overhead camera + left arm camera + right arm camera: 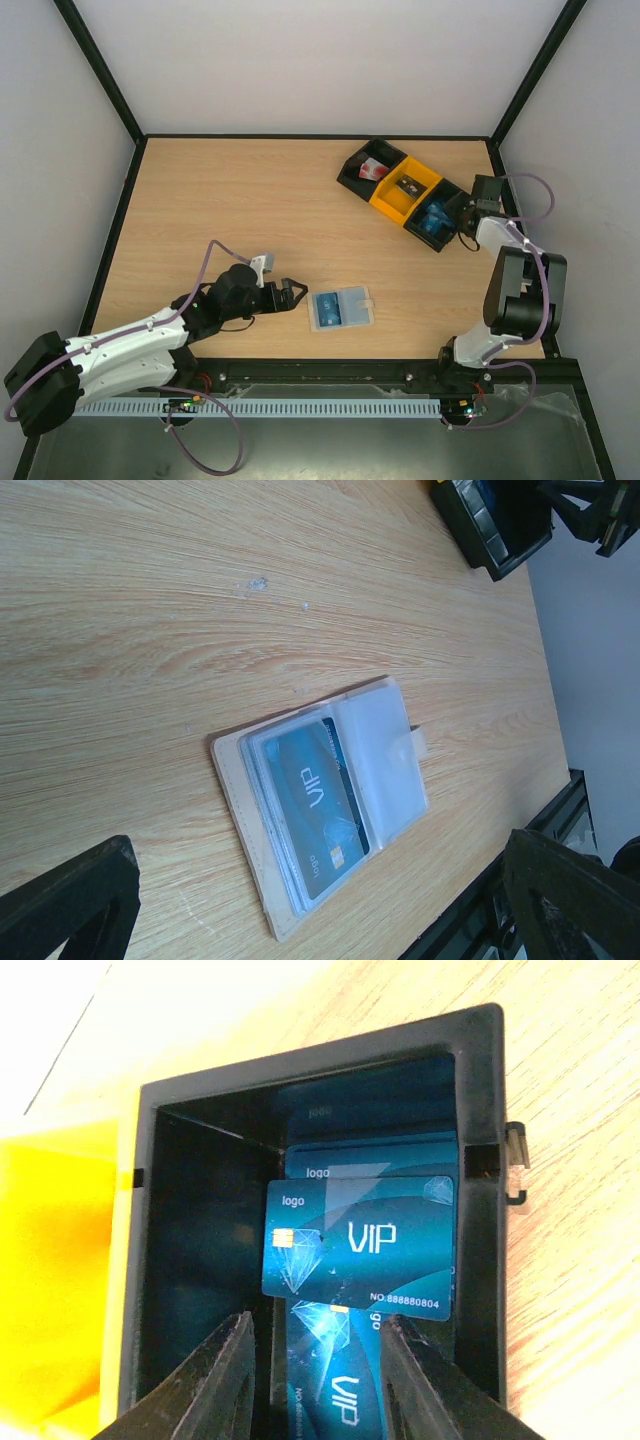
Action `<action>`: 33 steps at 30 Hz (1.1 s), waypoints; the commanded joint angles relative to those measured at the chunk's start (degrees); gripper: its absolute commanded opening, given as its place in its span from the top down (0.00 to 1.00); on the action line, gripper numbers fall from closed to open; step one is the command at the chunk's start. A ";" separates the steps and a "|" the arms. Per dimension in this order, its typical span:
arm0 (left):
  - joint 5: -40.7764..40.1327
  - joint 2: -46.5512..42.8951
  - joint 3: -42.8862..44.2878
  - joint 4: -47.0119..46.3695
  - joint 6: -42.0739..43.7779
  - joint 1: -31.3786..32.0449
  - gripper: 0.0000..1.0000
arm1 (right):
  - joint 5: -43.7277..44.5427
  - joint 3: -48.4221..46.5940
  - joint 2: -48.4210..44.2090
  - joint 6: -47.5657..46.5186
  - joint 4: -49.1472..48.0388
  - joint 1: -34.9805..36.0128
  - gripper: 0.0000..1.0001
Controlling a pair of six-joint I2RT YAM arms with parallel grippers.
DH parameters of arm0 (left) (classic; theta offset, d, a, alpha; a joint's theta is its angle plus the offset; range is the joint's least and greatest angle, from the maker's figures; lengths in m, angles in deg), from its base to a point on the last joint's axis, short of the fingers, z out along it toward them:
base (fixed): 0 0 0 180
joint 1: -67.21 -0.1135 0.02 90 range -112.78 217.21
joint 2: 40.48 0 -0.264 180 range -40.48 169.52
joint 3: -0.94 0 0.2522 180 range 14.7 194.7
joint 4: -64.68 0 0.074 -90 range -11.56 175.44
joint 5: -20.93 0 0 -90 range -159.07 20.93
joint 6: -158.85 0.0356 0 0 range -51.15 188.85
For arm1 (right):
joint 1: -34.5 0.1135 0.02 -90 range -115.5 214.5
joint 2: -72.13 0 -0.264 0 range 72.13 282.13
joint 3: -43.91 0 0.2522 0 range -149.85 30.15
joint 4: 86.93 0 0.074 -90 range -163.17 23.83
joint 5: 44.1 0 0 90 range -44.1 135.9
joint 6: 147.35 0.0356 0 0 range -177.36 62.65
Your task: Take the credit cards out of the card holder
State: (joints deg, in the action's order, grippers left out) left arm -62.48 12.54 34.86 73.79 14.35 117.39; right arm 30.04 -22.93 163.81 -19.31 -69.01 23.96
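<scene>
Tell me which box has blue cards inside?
The black bin at the row's right end: blue cards lie inside. The yellow bin and other black bin have none.

Glossy plastic credit cards (pixel 358 1245); translucent card holder (pixel 385 750) (frosted); matt wood table (pixel 250 200).

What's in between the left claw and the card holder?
Only bare wooden table lies between the open left gripper and the card holder. They are not touching. The top view and the left wrist view both show this.

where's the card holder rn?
Top view: the card holder lies open on the table, near the front edge around centre, just right of the open left gripper, with a credit card in its left pocket.
</scene>
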 commanded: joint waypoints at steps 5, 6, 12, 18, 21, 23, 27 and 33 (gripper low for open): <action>0.14 0.23 1.32 1.02 1.21 -0.26 0.00 | -0.54 1.43 -7.72 1.25 4.48 0.18 0.65; 0.43 0.17 1.51 0.99 1.31 -0.27 0.00 | -0.72 2.02 -8.83 1.17 4.78 0.56 0.65; 4.63 1.80 1.25 -3.16 0.01 -0.35 0.00 | -1.37 5.28 -15.05 0.76 7.36 4.71 0.64; 9.03 5.95 0.46 -8.78 -2.33 -0.56 0.00 | -2.36 10.09 -22.55 1.82 8.32 12.08 0.64; 10.99 8.45 -0.87 -13.44 -4.66 -0.58 0.01 | -3.18 13.10 -26.11 2.84 8.36 16.81 0.64; 12.32 10.42 -1.36 -16.28 -5.80 -0.69 0.03 | -3.47 15.46 -28.50 4.34 7.96 20.28 0.65; 13.00 13.18 -2.59 -21.07 -7.65 -0.62 0.04 | -4.04 20.57 -33.50 7.54 6.15 26.68 0.65; 12.87 16.12 -2.76 -23.76 -6.96 -0.63 0.09 | -6.24 26.65 -36.83 8.38 1.87 36.80 0.65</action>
State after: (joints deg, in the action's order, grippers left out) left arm -50.79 27.03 32.61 54.84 7.53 117.02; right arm 25.06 0.76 128.75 -12.69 -63.85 55.76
